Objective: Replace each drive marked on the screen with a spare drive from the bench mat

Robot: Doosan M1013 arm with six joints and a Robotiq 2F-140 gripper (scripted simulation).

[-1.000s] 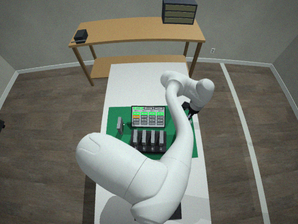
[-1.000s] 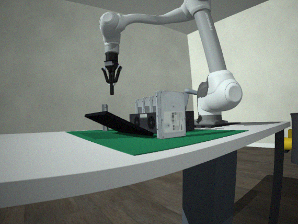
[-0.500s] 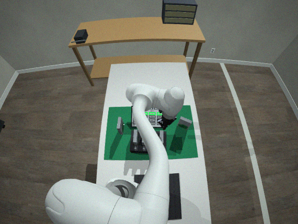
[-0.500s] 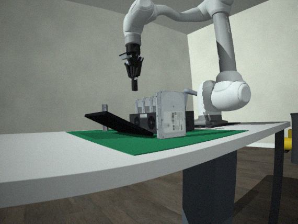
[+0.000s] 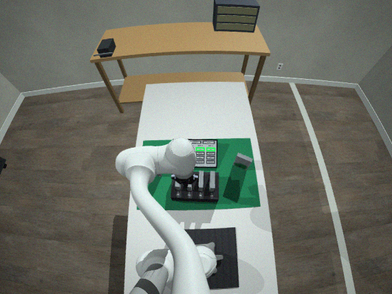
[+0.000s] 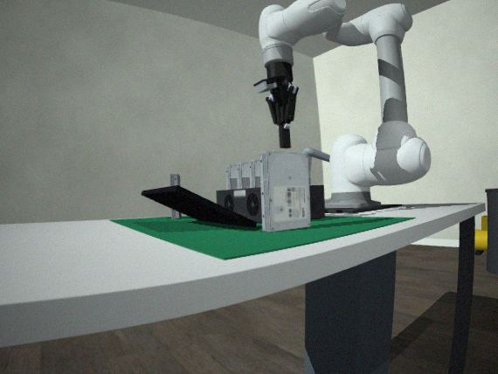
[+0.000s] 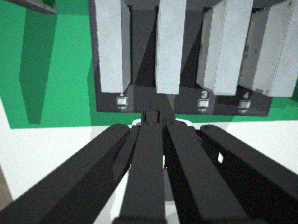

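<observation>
My gripper (image 6: 285,146) (image 7: 157,106) is shut and empty, pointing down above the front edge of the dock (image 5: 194,198) (image 6: 238,206) (image 7: 142,103), near bay 2; the arm's wrist hides it in the top view. Four grey drives stand upright in the dock, at bay 1 (image 7: 111,47), bay 2 (image 7: 169,47), bay 3 (image 5: 201,178) (image 7: 231,47) and bay 4 (image 5: 212,180) (image 7: 280,50). One loose drive (image 5: 243,160) (image 6: 175,211) stands on the mat right of the dock. Another (image 6: 286,188) stands left of it, hidden by the arm in the top view. The screen (image 5: 205,164) shows two green cells; its left part is hidden.
The green mat (image 5: 252,192) (image 6: 223,245) (image 7: 70,75) lies on the white table (image 5: 196,110) (image 6: 109,271). The screen leans tilted behind the dock. The robot's base stands on a dark plate (image 5: 230,278) in front. A wooden bench (image 5: 165,41) is at the back.
</observation>
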